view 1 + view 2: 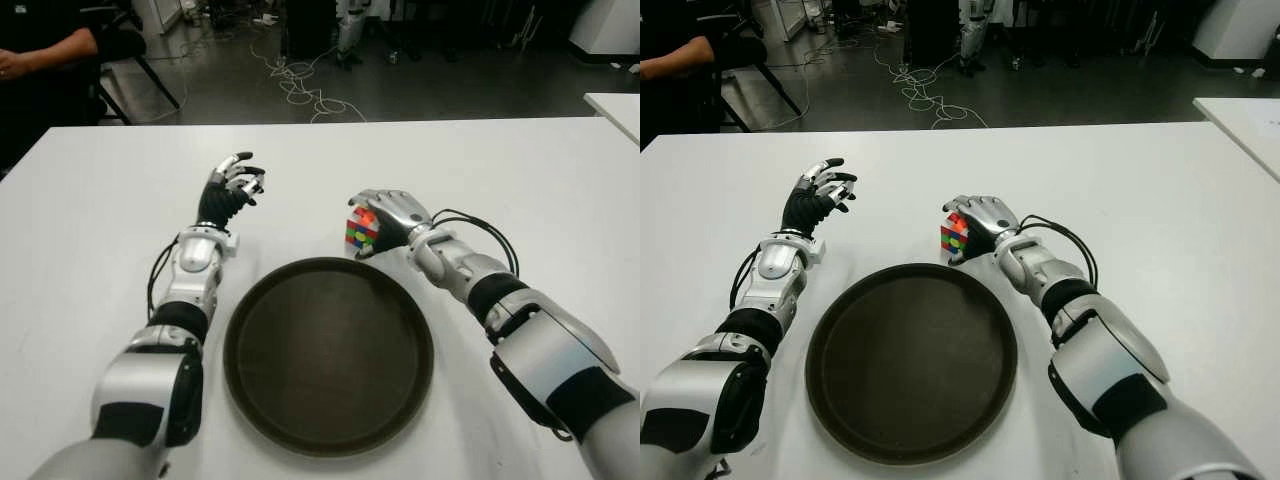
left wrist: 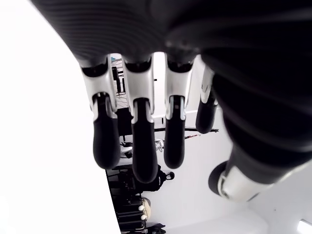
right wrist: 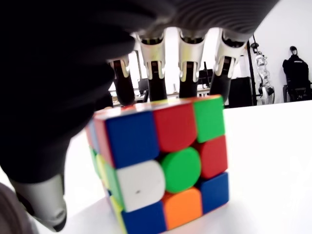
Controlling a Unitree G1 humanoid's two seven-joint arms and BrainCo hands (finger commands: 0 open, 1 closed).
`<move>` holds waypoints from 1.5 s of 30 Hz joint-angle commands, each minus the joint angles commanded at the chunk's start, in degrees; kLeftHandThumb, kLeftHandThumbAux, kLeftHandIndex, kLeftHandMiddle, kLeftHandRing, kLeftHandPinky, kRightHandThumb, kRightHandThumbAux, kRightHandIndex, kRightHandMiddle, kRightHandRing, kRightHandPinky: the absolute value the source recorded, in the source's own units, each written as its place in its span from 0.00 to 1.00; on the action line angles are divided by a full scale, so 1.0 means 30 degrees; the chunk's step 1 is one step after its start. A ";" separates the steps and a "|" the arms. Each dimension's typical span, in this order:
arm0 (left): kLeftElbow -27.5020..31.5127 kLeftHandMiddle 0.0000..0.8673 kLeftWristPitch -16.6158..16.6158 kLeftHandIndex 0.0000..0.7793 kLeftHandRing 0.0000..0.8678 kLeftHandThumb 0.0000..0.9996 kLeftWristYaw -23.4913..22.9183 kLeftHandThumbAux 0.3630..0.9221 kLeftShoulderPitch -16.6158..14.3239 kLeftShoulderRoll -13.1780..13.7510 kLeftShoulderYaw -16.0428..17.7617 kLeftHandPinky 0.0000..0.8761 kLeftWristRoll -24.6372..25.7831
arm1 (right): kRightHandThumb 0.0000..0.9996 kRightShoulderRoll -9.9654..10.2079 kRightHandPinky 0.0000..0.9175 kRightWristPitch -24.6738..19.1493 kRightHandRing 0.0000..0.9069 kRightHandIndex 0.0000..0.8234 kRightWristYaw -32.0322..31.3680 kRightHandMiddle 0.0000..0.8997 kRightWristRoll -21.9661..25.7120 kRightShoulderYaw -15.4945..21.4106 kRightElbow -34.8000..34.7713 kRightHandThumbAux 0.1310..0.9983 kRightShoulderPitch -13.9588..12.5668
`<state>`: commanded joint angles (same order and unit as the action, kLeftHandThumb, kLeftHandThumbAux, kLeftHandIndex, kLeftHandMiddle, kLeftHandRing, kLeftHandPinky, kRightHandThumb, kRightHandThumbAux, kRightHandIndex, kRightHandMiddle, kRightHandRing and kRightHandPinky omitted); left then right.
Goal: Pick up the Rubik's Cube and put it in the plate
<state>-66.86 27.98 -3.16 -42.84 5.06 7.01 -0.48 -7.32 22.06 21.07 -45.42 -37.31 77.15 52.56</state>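
Right hand (image 1: 388, 220) is around the Rubik's Cube (image 1: 360, 232) on the table (image 1: 520, 180), just beyond the plate (image 1: 328, 355). Left hand (image 1: 228, 192) empty, fingers relaxed.

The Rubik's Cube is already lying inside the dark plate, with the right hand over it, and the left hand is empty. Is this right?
Not quite. The Rubik's Cube is on the white table, just beyond the plate rim, as the left eye view shows. The right hand is over it; the left hand is empty.
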 joint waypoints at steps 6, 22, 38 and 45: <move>-0.0002 0.44 -0.0026 0.27 0.56 0.30 0.0139 0.59 -0.0002 0.0016 -0.0035 0.63 -0.0089 | 0.00 0.0030 0.25 -0.0218 0.25 0.26 -0.0364 0.24 -0.0051 -0.0220 0.0051 0.74 0.0038; -0.0055 0.43 -0.0218 0.27 0.55 0.30 0.0111 0.59 -0.0041 0.0028 0.0089 0.62 -0.0022 | 0.00 0.0132 0.26 -0.0858 0.26 0.27 -0.1906 0.25 0.0056 -0.0313 0.0086 0.77 0.0164; 0.0026 0.46 -0.0158 0.27 0.58 0.29 0.0091 0.63 -0.0004 0.0032 0.0073 0.64 -0.0044 | 0.00 0.0168 0.25 -0.0993 0.25 0.26 -0.2044 0.23 0.0060 -0.0300 0.0090 0.73 0.0122; -0.0002 0.44 -0.0072 0.27 0.57 0.28 0.0185 0.61 0.0008 0.0057 0.0018 0.63 -0.0139 | 0.00 0.0140 0.23 -0.0948 0.24 0.25 -0.1647 0.23 0.0025 -0.0319 0.0064 0.74 0.0045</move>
<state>-66.87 27.76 -2.61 -42.82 5.23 7.07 -0.89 -6.90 19.22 16.13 -45.35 -38.27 77.34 52.70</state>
